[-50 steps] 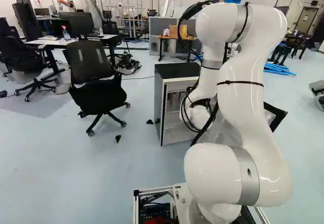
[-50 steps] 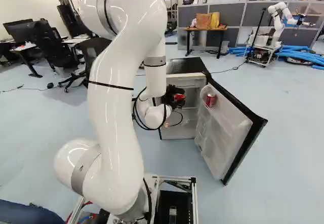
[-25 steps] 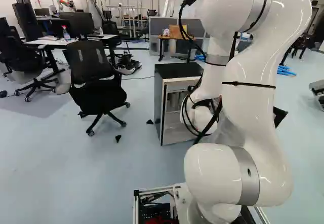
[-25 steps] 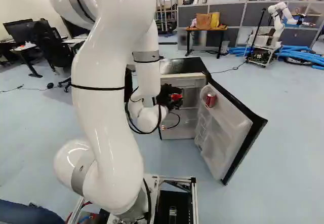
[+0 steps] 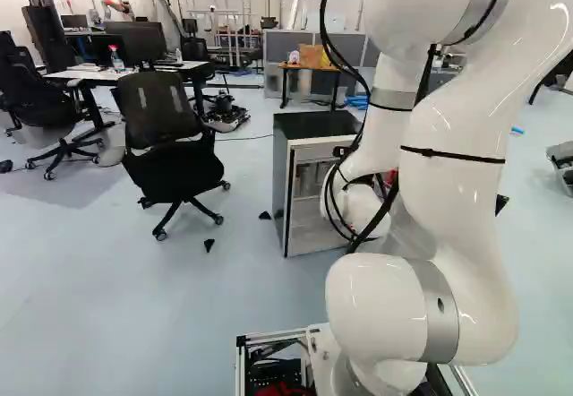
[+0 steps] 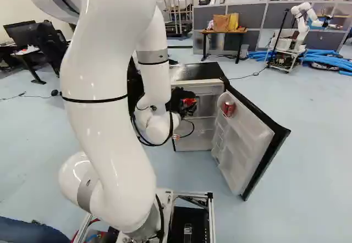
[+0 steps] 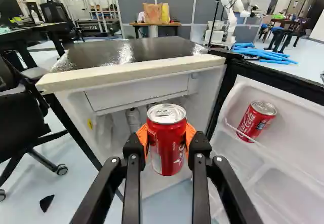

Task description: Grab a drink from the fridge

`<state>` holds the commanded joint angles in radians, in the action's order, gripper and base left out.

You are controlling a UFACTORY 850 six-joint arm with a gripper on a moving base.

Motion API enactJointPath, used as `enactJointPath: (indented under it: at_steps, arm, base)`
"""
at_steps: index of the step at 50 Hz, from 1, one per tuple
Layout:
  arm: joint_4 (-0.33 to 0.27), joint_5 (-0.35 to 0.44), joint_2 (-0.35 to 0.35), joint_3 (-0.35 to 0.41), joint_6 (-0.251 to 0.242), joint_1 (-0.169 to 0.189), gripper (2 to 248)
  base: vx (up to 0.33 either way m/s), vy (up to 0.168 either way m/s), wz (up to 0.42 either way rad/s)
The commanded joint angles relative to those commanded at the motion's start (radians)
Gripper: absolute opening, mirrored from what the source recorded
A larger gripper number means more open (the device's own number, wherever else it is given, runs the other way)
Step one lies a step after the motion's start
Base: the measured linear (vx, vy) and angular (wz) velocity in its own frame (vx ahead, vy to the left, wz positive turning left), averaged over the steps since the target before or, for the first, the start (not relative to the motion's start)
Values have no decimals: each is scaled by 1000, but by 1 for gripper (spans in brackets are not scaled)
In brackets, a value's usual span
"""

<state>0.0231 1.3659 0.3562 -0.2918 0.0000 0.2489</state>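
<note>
In the right base view my gripper point(image 6: 184, 103) is at the front of the small open fridge point(image 6: 197, 71), left of its swung-out door. Seen from the wrist, the gripper point(image 7: 166, 140) is shut on a red drink can point(image 7: 166, 155), an orange pad pressed to either side. That can is upright, in front of the fridge opening. A second red can point(image 7: 256, 119) leans in the shelf of the fridge door point(image 7: 291, 148). Inside the fridge, behind the held can, stands a clear bottle point(image 7: 133, 118), partly hidden.
The open door point(image 6: 256, 144) juts out toward the base, right of the arm. An office chair point(image 5: 170, 145) stands left of the fridge. A small wooden table point(image 6: 224, 32) and another robot point(image 6: 301, 26) are farther back. A black piece point(image 5: 209, 245) lies on the floor.
My arm has drawn back toward the base, its upper part swinging up and outward. The gripper has come a little out of the fridge with the can held. The base has not moved.
</note>
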Motion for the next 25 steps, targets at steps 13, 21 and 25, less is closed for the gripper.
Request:
enactJointPath:
  at_steps: [13, 21, 25]
  arm:
    - [-35, -1, -33, -3, 0, 4, 94]
    - [-52, -6, -45, -15, 0, 8, 94]
    - [-60, -10, -49, -24, 0, 11, 94]
  base:
    - [0, 0, 0]
    - [0, 0, 0]
    - [0, 0, 0]
